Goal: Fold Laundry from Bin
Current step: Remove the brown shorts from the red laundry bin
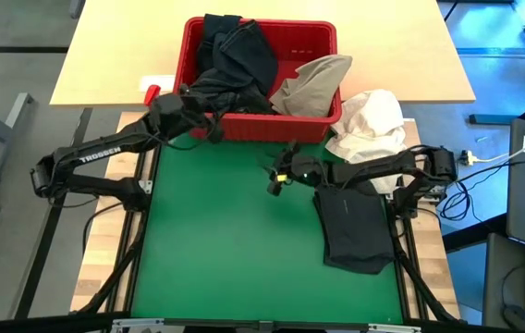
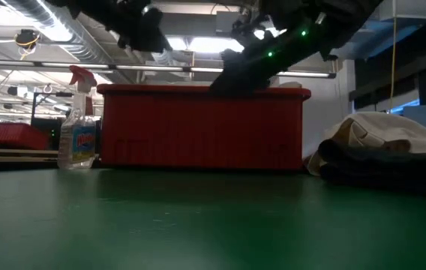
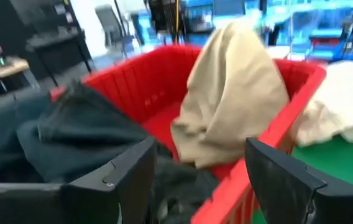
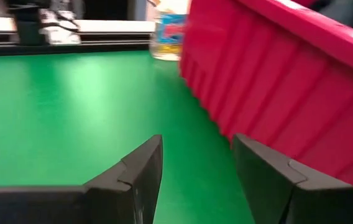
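The red bin [image 1: 314,43] stands at the mat's far edge. Black laundry [image 1: 237,57] is heaped in its left half and a khaki garment [image 1: 313,81] lies in its right half, draped over the right rim. My left gripper [image 1: 213,128] hangs open at the bin's near left corner; in its wrist view the fingers [image 3: 127,180] stand above the black laundry [image 3: 71,134], with the khaki garment [image 3: 232,99] beyond. My right gripper [image 1: 275,178] is open over the green mat [image 4: 71,112], just in front of the bin's near wall [image 4: 276,93]. Nothing is between its fingers.
A folded dark garment [image 1: 355,227] lies on the mat's right side, beside my right arm. A white cloth bundle [image 1: 370,125] sits right of the bin. A clear spray bottle [image 2: 78,124] stands left of the bin. The mat's left half [image 1: 216,240] is bare.
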Robot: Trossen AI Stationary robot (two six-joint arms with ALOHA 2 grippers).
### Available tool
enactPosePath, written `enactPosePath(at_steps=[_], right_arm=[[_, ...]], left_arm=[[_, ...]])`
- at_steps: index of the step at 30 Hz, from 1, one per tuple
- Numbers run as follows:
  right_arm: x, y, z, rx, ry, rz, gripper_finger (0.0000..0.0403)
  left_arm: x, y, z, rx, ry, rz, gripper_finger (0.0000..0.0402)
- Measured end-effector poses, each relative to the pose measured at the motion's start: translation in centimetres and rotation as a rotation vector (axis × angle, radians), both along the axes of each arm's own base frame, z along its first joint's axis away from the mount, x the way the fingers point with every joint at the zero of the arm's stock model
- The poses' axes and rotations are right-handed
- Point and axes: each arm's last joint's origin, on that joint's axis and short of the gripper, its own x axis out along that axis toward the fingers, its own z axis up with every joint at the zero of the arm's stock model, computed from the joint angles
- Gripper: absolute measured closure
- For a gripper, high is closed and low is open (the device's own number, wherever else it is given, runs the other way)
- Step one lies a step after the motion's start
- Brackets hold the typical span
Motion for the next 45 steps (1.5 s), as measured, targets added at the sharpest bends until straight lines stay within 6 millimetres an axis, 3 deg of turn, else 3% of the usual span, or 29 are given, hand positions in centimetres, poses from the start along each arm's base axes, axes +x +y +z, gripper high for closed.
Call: enactPosePath(at_steps=[6,10,18,23,29,34,40,45], right_arm=[[-0.5,-1.0,0.6,-0.005,-0.006,-0.029,0.0210],[-1.3,-2.1,4.5,-0.058,0.002,-0.091,0.0209],[-6.6,-10.3,13.4,0.061,0.059,-0.316,0.0154],[-11.0,-14.4,16.6,0.065,0.057,-0.474,0.0123],[-16.6,-17.8,16.3,0.172,0.105,-0.619,0.0122],[-20.0,-19.1,15.3,0.355,0.068,-0.644,0.0136],[-21.8,-20.0,14.2,0.497,0.039,-0.621,0.0164],[-21.5,-20.7,13.2,0.542,0.035,-0.587,0.0183]], left_arm=[[0.2,-0.2,-1.0,-0.053,0.070,-0.012,0.0163],[0.4,-0.6,-1.0,-0.054,0.074,-0.029,0.0163],[0.5,-0.6,-1.0,-0.053,0.074,-0.028,0.0163],[0.5,-0.6,-1.0,-0.053,0.074,-0.027,0.0163],[0.5,-0.6,-1.0,-0.053,0.075,-0.027,0.0163],[0.5,-0.6,-1.0,-0.053,0.075,-0.027,0.0163],[0.5,-0.6,-1.0,-0.053,0.075,-0.027,0.0163],[0.5,-0.6,-1.0,-0.053,0.075,-0.027,0.0163]])
